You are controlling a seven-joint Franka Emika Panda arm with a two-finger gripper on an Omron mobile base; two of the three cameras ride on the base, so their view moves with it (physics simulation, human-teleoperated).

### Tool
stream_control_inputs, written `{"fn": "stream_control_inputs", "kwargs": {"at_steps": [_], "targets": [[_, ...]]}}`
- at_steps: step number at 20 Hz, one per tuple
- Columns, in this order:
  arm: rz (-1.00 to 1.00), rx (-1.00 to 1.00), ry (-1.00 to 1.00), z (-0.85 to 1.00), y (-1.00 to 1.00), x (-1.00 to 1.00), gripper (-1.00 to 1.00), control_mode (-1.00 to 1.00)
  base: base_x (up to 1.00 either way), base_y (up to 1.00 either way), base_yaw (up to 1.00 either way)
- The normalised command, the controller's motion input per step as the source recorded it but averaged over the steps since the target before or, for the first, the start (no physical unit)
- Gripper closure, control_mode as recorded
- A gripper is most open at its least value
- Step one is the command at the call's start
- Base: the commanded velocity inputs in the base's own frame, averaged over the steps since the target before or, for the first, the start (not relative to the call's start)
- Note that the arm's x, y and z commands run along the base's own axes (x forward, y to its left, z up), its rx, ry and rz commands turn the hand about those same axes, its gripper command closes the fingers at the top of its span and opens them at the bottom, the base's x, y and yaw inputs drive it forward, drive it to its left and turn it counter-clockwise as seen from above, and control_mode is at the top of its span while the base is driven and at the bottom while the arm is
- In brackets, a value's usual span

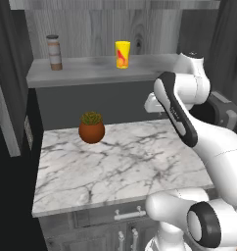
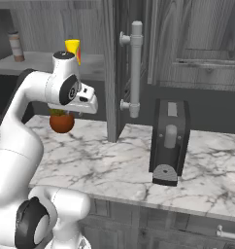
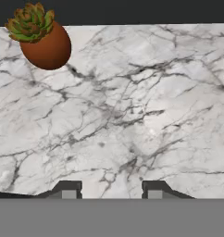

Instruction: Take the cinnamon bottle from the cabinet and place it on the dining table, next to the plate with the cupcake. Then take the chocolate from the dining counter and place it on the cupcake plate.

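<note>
The cinnamon bottle stands upright at the left end of the cabinet shelf. It has a dark cap and a pale body with brown bands. My gripper hangs over the marble counter, well below and to the right of the bottle. Its fingers are open and nothing is between them. The dining table, plate, cupcake and chocolate are out of view.
A yellow cup with red marks stands mid-shelf. A potted succulent sits on the marble counter below. The cabinet door is swung open at the right. A black coffee machine stands further right.
</note>
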Motion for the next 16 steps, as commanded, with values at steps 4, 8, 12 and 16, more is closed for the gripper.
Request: {"fn": "stream_control_inputs", "kwargs": {"at_steps": [4, 8, 12, 16], "targets": [[0.04, 0.0, -0.07, 0.0, 0.05, -0.17, -1.0, -1.0, 0.0, 0.0, 0.0], [0.23, 0.0, -0.27, 0.01, 0.31, -0.19, -1.0, -1.0, 0.0, 0.0, 0.0], [0.28, 0.0, -0.37, 0.11, 0.56, -0.09, -1.0, -1.0, 0.0, 0.0, 0.0], [0.16, 0.0, -0.38, 0.22, 0.66, 0.01, -1.0, -1.0, 0.0, 0.0, 0.0]]}}
